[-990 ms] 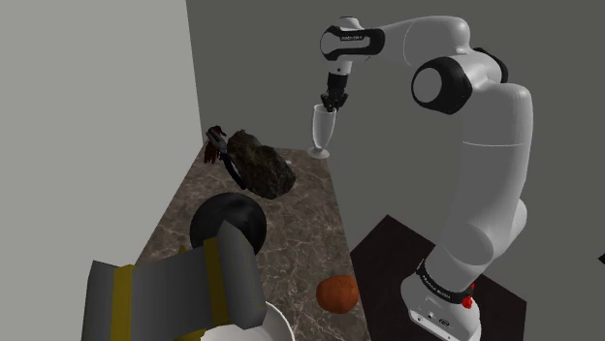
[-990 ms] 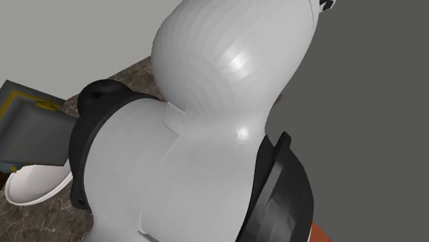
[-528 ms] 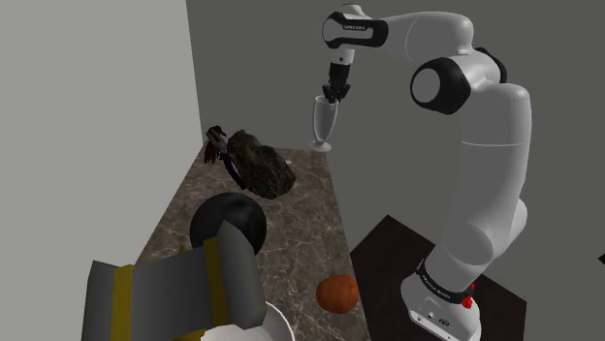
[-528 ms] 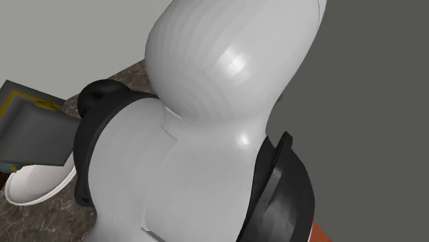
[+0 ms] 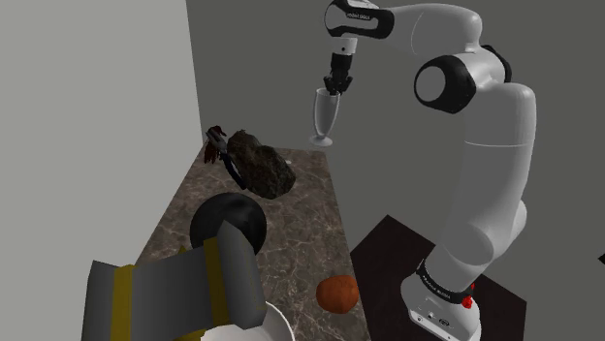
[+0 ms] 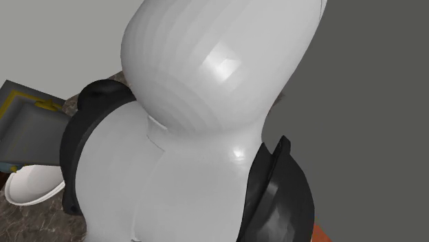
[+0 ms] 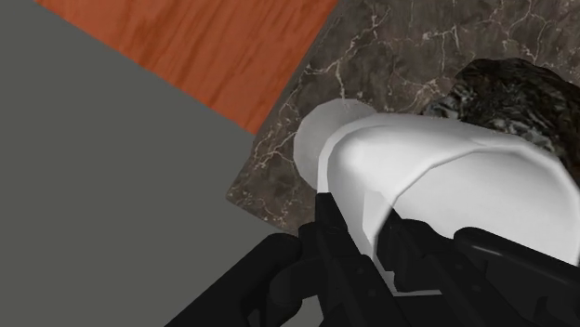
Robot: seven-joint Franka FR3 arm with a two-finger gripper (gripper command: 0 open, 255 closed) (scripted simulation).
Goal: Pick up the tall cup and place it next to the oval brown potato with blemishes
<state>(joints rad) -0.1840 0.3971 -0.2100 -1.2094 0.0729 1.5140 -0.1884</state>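
Clasping a cup (image 5: 324,114), the pincer (image 5: 334,88) hangs over marbled counter (image 5: 301,232), grey walls (image 5: 97,116) behind.

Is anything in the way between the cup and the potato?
Nothing visible blocks it. The end effector holds the cup above the counter; the stretch down to the potato looks bare. The dark lumpy thing sits off to the shoulder view's left.

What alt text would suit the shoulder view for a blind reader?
A white robot arm grips a tall white stemmed cup by its rim in its black pincer, just above the far end of a dark marbled counter. A dark lumpy object lies nearby.
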